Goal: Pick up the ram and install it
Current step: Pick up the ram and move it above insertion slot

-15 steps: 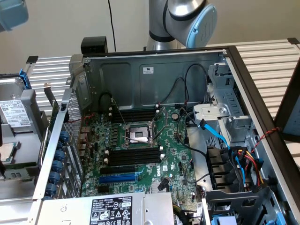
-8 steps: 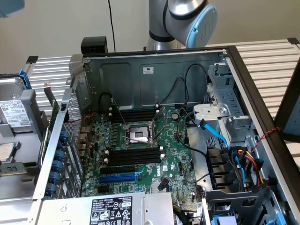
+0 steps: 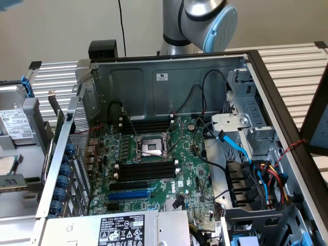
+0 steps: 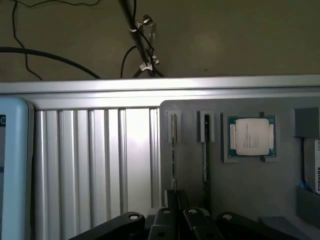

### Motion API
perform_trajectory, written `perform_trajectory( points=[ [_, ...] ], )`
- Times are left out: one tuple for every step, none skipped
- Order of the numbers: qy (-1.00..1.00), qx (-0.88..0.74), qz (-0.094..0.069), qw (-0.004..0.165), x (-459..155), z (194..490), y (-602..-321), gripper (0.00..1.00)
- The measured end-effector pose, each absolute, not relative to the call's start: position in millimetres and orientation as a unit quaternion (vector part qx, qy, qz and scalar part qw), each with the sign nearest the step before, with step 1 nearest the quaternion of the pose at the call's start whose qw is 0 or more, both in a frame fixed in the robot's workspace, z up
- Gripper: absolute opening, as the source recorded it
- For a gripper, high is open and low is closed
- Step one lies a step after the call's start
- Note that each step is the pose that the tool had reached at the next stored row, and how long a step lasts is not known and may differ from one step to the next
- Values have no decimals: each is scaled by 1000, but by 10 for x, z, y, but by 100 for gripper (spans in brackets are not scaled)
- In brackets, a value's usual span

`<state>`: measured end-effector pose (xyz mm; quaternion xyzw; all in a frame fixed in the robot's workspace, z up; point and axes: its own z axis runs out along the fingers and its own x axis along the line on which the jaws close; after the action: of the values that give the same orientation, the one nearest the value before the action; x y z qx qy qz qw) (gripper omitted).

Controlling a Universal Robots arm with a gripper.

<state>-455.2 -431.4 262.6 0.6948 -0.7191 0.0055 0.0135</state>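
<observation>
Closed claw by ram; Dell-marked motherboard

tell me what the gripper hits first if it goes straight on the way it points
Probably the ram standing on edge in the grey tray, in line with the gripper; depth is unclear, so it could be the tray beside it.

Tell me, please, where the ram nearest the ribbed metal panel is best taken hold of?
Take the ram by its exposed long edge, mid-length, pinching across its thickness from straight above. It stands on edge in a narrow slot of the grey tray, so probably only that edge is free.
</observation>
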Motion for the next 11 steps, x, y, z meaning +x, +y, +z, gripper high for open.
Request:
perform_trajectory(
  points=[
    [-719, 695, 6, 14, -4553, 2640, -4314, 12],
    [-719, 695, 6, 14, -4552, 2659, -4314, 12],
    [-719, 695, 6, 14, -4552, 2681, -4314, 12],
    [-719, 695, 6, 14, -4553, 2699, -4314, 12],
    [-719, 695, 6, 14, -4553, 2720, -4314, 12],
    [-719, 695, 6, 14, -4552, 2744, -4314, 12],
    [-719, 695, 6, 14, -4553, 2776, -4314, 12],
    [-719, 695, 6, 14, -4552, 2812, -4314, 12],
    [-719, 695, 6, 14, -4552, 2843, -4314, 12],
    [-719, 695, 7, 15, -4552, 2874, -4314, 12],
    [-719, 695, 7, 15, -4552, 2895, -4314, 12]
  ],
)
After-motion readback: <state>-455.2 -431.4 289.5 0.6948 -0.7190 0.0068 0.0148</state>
